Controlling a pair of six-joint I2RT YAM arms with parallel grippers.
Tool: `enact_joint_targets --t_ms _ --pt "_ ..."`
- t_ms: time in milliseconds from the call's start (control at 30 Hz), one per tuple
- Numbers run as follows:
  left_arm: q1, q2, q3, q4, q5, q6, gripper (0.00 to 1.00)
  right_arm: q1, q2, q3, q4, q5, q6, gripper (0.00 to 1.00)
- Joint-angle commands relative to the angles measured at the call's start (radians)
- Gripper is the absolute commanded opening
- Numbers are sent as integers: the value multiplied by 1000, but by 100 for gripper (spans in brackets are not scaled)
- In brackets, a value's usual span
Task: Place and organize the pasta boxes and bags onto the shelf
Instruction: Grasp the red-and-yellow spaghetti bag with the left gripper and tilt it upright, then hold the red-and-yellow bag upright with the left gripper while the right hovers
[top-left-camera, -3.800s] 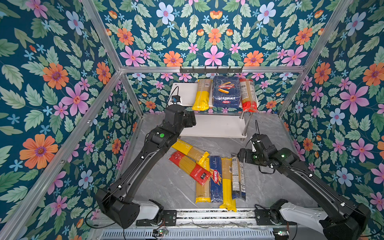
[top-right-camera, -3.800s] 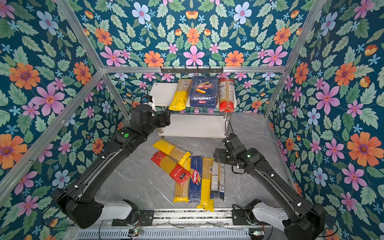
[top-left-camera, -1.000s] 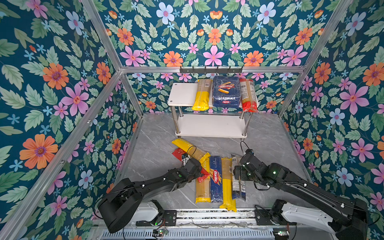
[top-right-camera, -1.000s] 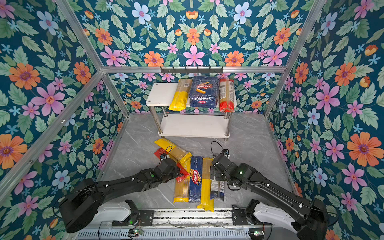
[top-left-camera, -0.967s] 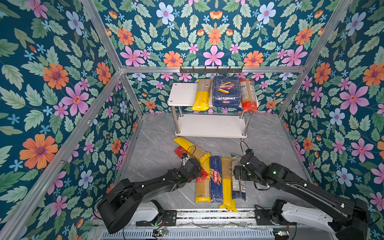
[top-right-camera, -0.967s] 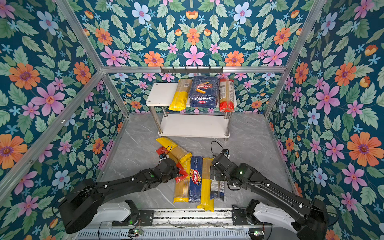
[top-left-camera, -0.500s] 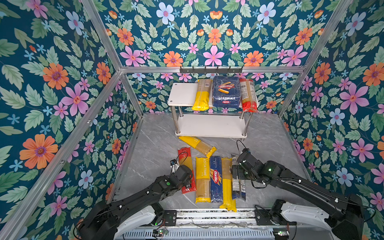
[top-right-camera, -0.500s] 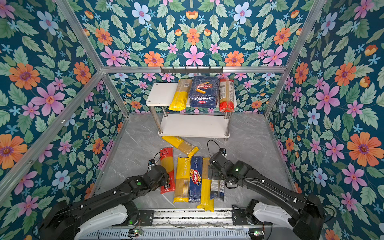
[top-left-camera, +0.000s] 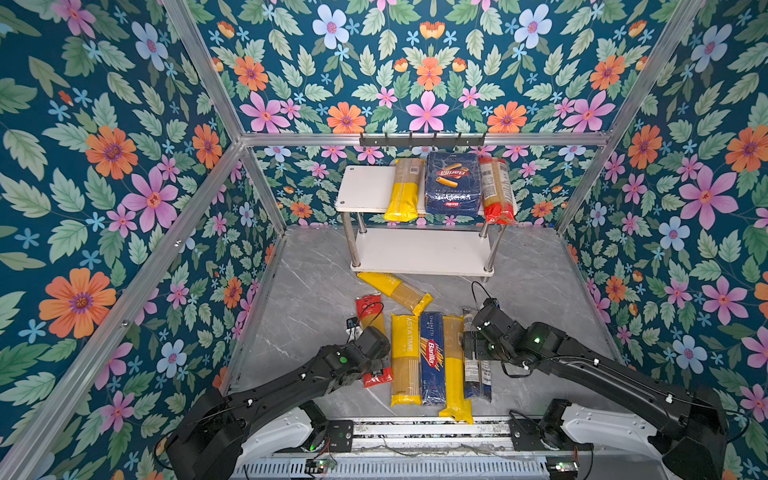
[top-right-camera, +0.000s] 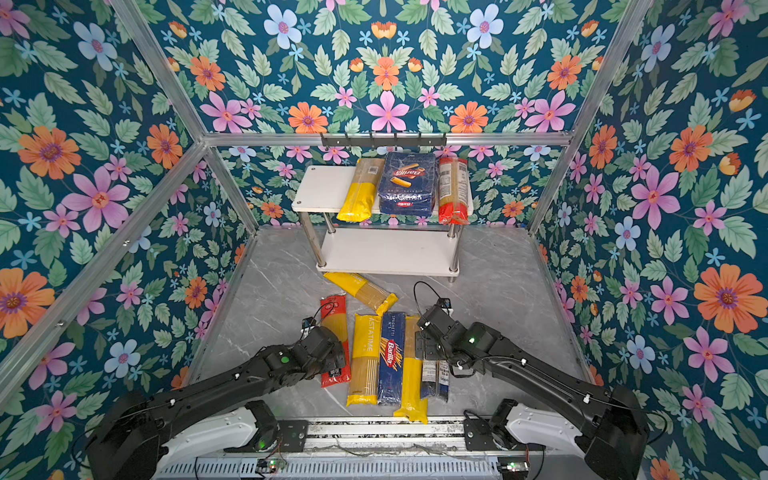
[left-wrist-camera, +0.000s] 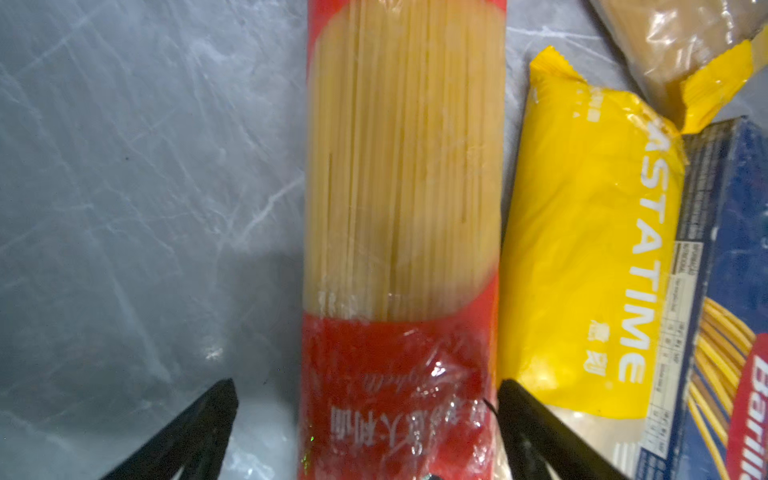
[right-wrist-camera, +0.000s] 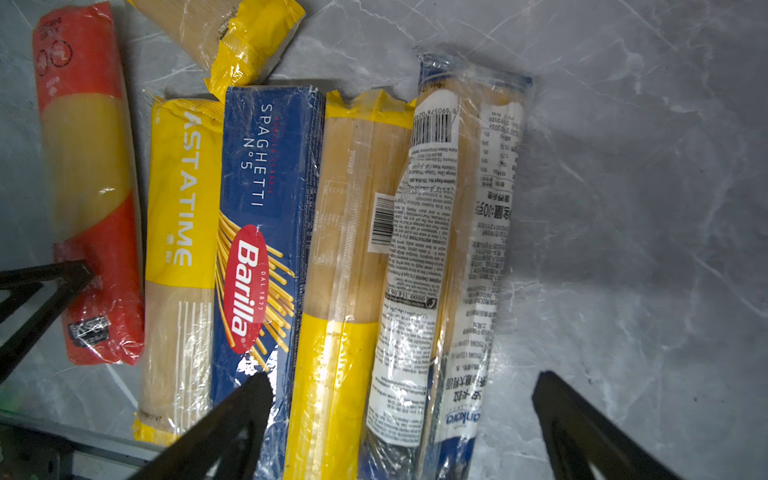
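Three packs are up on the shelf (top-left-camera: 365, 189) so far, side by side on the top board: a yellow-ended bag (top-left-camera: 402, 191), the rigatoni pack (top-left-camera: 453, 183) and a red-ended bag (top-left-camera: 495, 191). The lower board (top-left-camera: 419, 251) is bare. By my count that is a third of the job, with six packs left on the table (top-left-camera: 307, 316).

Five of those lie in a neat row near the arms: red bag (top-left-camera: 369, 316), Pastatime bag (top-left-camera: 405, 357), spaghetti box (top-left-camera: 432, 357), yellow bag (top-left-camera: 454, 365) and dark-ended bag (top-left-camera: 478, 374). A slanted bag (top-left-camera: 395, 291) lies just in front of the shelf (its yellow end touches the far end of the row).

The left gripper (left-wrist-camera: 365, 386) is low over the red bag's near end, fingers spread either side of it and gripping nothing. The right gripper (right-wrist-camera: 403, 380) hangs over the yellow and dark-ended bags, spread wide and empty too. I'd guess the red bag goes up next, and there is room left on the top board beside the yellow-ended bag.
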Motion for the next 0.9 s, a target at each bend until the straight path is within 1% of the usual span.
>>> enact_joint_targets --t_ms 0,367,567,767,867 --pt "-2 28 13 14 15 1 100 -3 -11 -10 7 17 -5 99" --pt "-25 142 49 24 31 -15 100 -36 -28 -66 61 -5 -27 99" --pt "-45 226 81 -9 33 -18 100 -55 -65 -99 73 -13 -37 99" --pt "-62 297 74 -29 40 -32 99 -73 -117 -125 69 -15 -50 99" --pt "-65 313 61 -26 43 -41 95 -90 -131 -136 75 -28 -59 99"
